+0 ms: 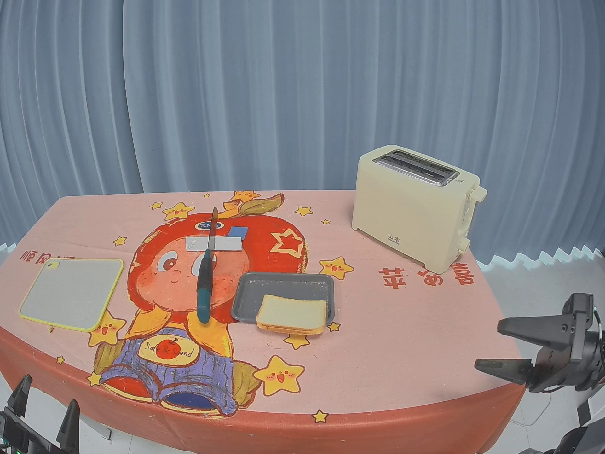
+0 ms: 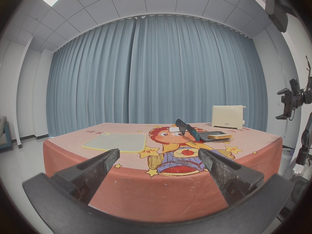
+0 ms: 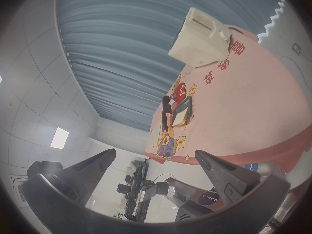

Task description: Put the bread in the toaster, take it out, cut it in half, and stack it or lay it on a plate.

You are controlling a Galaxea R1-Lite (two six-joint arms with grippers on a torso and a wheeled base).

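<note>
Pink tablecloth [image 1: 391,348] covers the table; the bread [image 1: 292,314] lies on a grey tray [image 1: 283,283] at the head view's centre, with the knife [image 1: 203,291] just left and the toaster [image 1: 413,209] at right. The left gripper [image 1: 49,393] at lower left and the right gripper [image 1: 490,346] at lower right hang off the table, fingers apart.

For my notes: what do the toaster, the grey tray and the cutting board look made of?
Toaster: seemingly cream plastic, smooth matte shell, shiny metal around the slots.
Grey tray: plastic or coated metal; its dull, even surface leaves that open.
Cutting board: likely plastic, pale matte face with a yellow-green rim.
</note>
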